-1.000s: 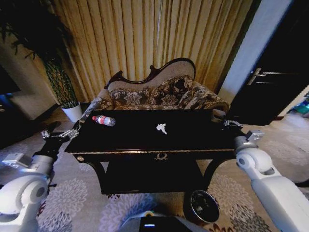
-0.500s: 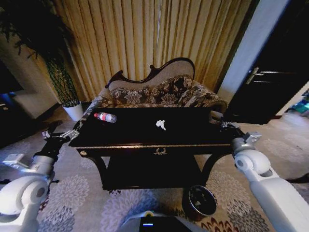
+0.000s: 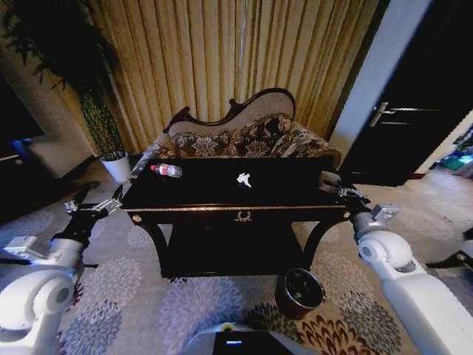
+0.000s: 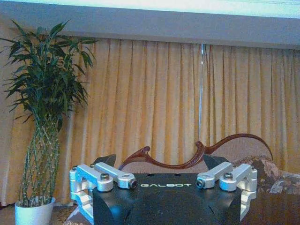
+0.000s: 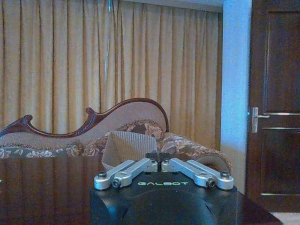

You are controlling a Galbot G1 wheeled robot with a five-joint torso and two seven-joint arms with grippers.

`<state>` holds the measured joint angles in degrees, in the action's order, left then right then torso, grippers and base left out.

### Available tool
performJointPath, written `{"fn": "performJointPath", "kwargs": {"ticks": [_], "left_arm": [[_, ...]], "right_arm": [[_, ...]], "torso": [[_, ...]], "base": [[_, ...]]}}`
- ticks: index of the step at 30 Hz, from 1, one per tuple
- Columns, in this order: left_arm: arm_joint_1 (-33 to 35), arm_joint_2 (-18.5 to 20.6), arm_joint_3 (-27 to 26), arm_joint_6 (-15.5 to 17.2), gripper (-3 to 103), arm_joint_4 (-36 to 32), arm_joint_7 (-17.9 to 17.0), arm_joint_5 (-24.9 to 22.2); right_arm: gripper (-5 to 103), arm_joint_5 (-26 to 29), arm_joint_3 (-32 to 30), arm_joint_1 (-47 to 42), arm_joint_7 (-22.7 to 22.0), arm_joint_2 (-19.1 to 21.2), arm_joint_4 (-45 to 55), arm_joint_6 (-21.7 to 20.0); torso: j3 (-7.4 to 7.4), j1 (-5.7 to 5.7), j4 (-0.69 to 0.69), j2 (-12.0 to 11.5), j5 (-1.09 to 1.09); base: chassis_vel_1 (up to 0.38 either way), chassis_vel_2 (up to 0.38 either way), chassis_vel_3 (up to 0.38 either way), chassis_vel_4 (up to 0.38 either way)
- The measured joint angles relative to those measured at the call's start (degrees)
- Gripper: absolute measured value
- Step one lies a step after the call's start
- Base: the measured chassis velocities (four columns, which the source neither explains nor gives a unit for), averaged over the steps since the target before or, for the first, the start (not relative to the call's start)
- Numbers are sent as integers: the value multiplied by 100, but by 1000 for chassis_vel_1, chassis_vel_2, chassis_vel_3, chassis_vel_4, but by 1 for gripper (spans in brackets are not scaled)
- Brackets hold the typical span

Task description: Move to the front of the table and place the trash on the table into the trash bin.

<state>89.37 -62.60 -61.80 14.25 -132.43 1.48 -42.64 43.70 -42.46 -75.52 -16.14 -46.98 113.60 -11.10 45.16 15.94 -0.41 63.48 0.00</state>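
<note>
While I face the table (image 3: pixel 222 194), the trash bin (image 3: pixel 299 293) sits on the floor by its right front leg, easy to clip when driving. The bottle (image 3: pixel 167 170) lies far left, a white scrap (image 3: pixel 243 178) mid-top. Left gripper (image 3: pixel 90 208) jaws apart, right gripper (image 3: pixel 334 186) jaws together, the left empty, the right holding a small open box by its thin wall.

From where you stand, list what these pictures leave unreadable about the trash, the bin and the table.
- Small clear plastic bottle with red cap: label text too small in the head view.
- White crumpled scrap: too small to tell its material.
- Round reddish-brown trash bin: its dark inside hides any contents.
- Dark wooden table with gold trim: lower shelf in shadow.
</note>
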Motion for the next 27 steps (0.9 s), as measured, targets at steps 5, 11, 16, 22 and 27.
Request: {"fn": "performJointPath", "kwargs": {"ticks": [5, 11, 16, 22, 27], "left_arm": [[-5, -8, -1, 0, 100, -13, 0, 0], [-4, -34, 14, 0, 100, -15, 1, 2], [0, -41, 23, 0, 100, -15, 2, 7], [-7, -35, 37, -1, 100, -1, 3, 8], [-44, -89, 123, -1, 100, -17, 2, 20]], "right_arm": [[0, -5, -1, -6, 1, -4, -1, 3], [0, -57, 36, -20, 5, -31, -8, 20], [0, -145, 62, -70, 52, -116, -92, 101], [0, -184, 62, -205, 140, -245, -243, 106], [0, -200, 138, -379, 425, -482, -640, 22]], "torso": [[0, 0, 0, 0, 1], [0, 0, 1, 0, -1], [-1, -2, -1, 1, 0], [1, 0, 0, -1, 0], [1, 2, 0, -2, 0]], "base": [[111, -121, -109, 133], [110, -118, -100, 114], [70, -79, -65, 61], [7, -23, -5, 11], [0, 0, 0, 0]]}}
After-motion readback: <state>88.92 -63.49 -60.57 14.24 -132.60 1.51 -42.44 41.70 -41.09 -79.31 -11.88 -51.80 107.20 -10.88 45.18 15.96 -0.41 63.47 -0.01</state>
